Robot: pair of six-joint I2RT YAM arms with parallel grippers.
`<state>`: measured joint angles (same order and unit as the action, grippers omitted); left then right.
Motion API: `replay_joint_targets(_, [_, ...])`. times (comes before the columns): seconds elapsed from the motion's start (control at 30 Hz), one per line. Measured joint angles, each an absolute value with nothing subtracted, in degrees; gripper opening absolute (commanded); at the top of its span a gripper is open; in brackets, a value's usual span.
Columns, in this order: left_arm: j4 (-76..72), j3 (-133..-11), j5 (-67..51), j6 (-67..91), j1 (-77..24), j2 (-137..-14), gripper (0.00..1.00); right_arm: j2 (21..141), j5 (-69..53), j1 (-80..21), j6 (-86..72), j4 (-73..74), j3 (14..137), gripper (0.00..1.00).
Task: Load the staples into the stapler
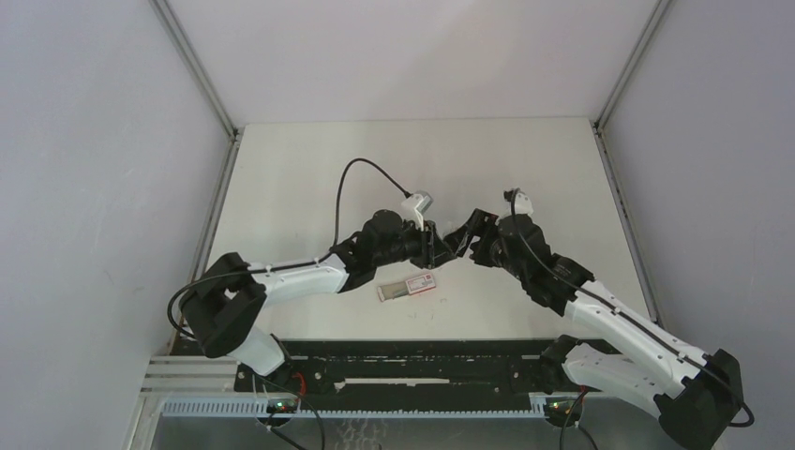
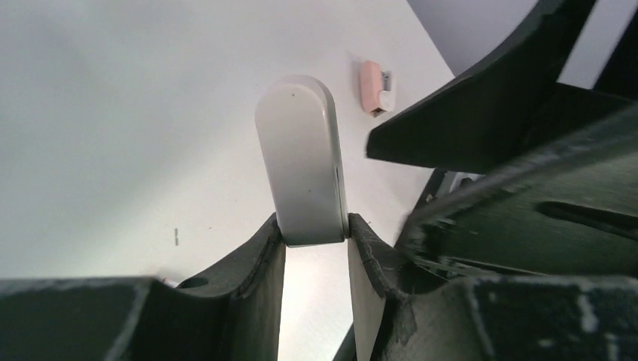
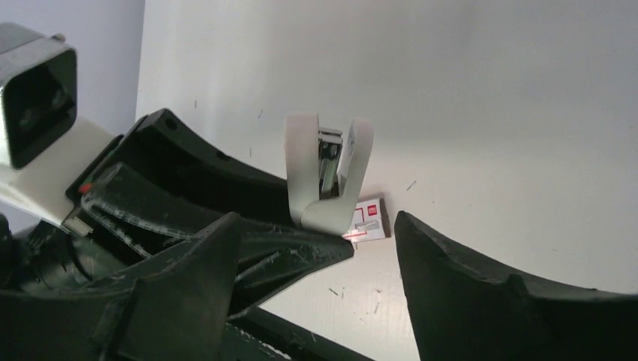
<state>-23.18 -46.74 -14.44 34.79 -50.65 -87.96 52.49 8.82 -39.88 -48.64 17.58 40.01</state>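
My left gripper is shut on the end of a grey-white stapler and holds it above the table. In the right wrist view the stapler stands open in a V with its metal staple channel showing. My right gripper is open and empty, its fingers either side of the view, just in front of the stapler. In the top view the two grippers, left and right, meet nose to nose at mid-table. A red and white staple box lies on the table below them; it also shows in the right wrist view.
A small pink object lies on the table beyond the stapler. A few loose staples are scattered on the white table near its front edge. Grey walls enclose the table on three sides.
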Motion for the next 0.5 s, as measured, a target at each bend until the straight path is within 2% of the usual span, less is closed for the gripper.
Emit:
replay_joint_targets(0.13, [-21.4,-46.6,-12.6,34.3,-50.4,-87.9,0.0,51.5,6.2,-38.2,-46.2,17.6,40.0,0.81])
replay_joint_targets(0.27, [-20.2,-46.5,-11.6,33.1,-50.4,-87.2,0.0,49.5,3.7,-35.3,-44.4,18.0,40.0,0.81])
replay_joint_targets(0.43, [-20.4,-43.9,-11.0,30.0,-50.4,-85.6,0.0,46.2,-1.8,-27.2,-42.5,19.9,40.0,0.79])
replay_joint_targets(0.5, [-20.5,-41.8,-11.2,27.9,-50.4,-84.5,0.0,45.5,-5.6,-22.3,-42.0,20.2,39.4,0.74])
